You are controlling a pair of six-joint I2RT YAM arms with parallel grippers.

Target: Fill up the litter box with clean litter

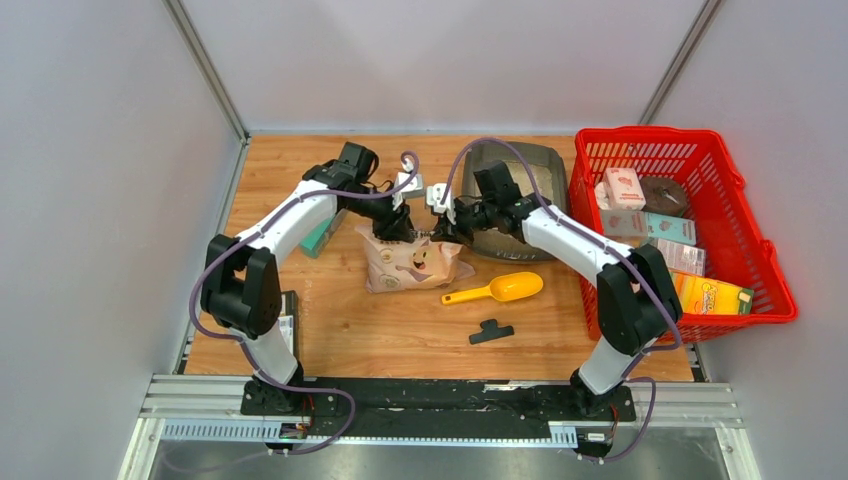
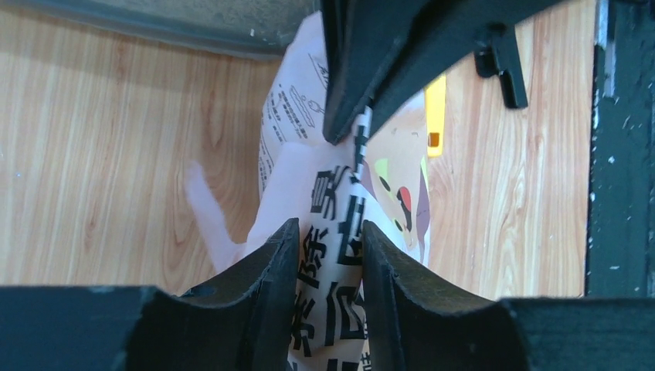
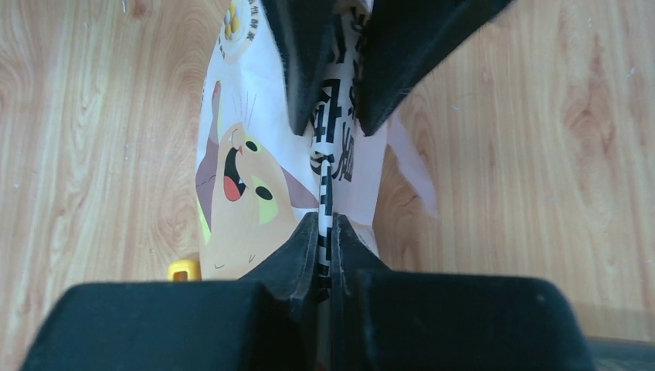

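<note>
Wooden tabletop [image 1: 400, 340] between plain grey walls, with 2 arms meeting at a printed bag.
From the left, the left gripper [image 2: 330, 232] has its 2 fingers apart on either side of the top fold of the pink-white cat bag [image 1: 410, 262], which lies near the tabletop's middle; whether they press it cannot be told. The right gripper [image 3: 326, 224] faces it, clenched on the bag's thin printed seam. Toward the near edge lie a yellow scoop [image 1: 500, 290] and a small black clip [image 1: 491, 331]. The litter box [image 1: 545, 165] sits at the far edge, right of centre, just beside the red basket [image 1: 650, 148] of cartons along the right edge.
</note>
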